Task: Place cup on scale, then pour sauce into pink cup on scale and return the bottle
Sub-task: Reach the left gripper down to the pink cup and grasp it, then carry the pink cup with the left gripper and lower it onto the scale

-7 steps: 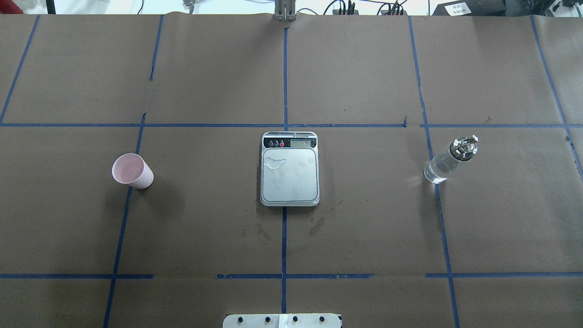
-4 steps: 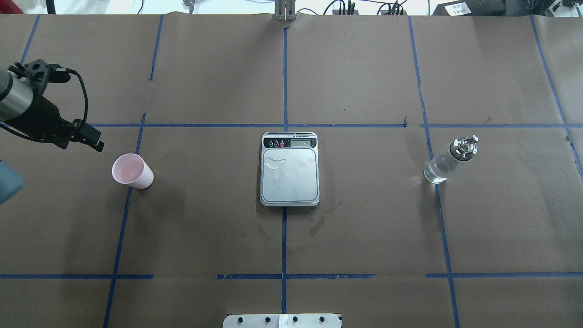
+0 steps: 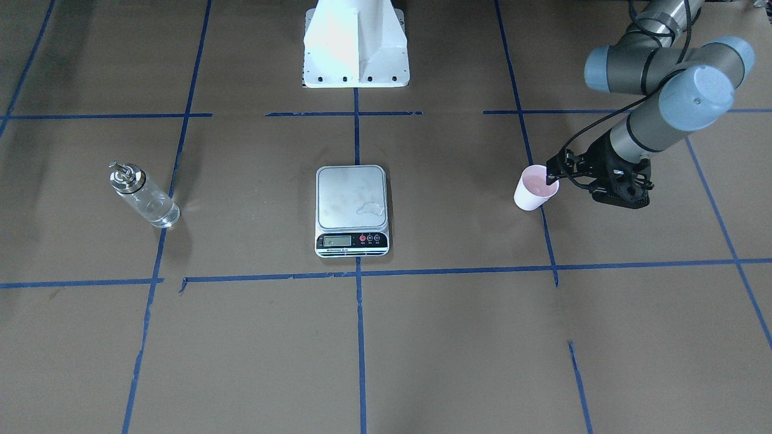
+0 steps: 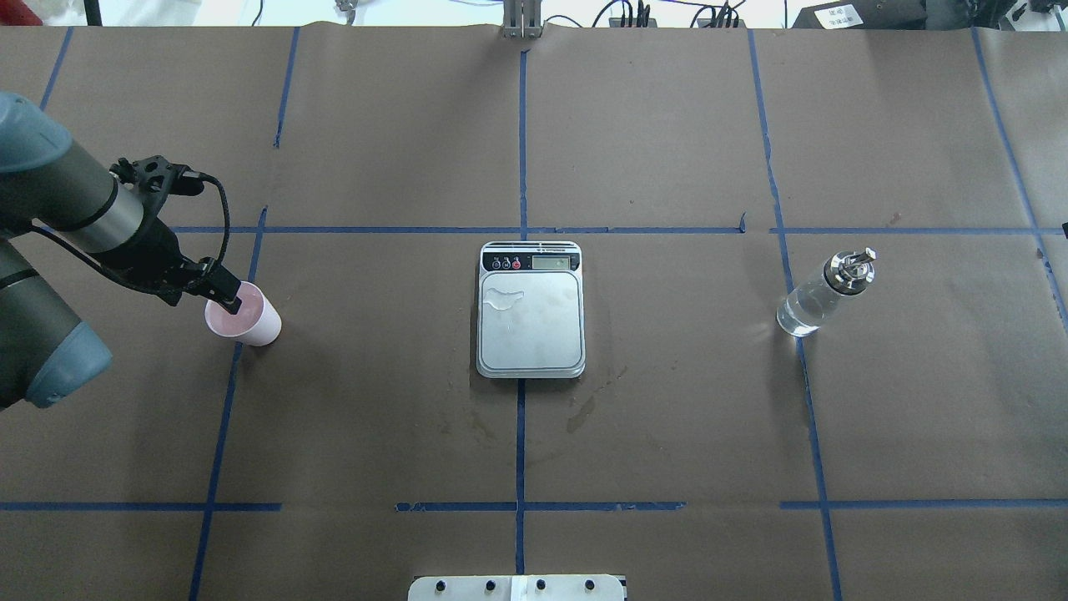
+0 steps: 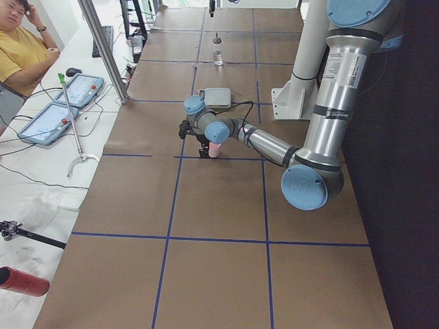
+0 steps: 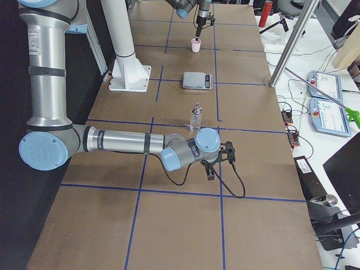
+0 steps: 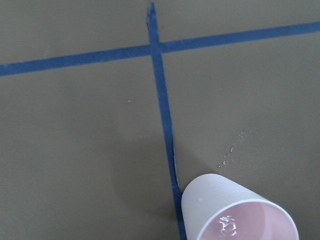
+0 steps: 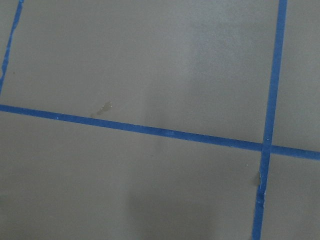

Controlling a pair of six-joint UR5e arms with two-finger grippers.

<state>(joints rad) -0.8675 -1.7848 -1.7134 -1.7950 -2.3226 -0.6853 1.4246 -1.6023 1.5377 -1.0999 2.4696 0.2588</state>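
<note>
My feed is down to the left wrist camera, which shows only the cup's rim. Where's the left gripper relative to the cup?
Observer: The left gripper is right at the cup's rim, on the side away from the scale.
Operator: Good. Anything on the scale where the cup will go?
Observer: Only a small wet patch on its steel top, toward the button end.
</note>
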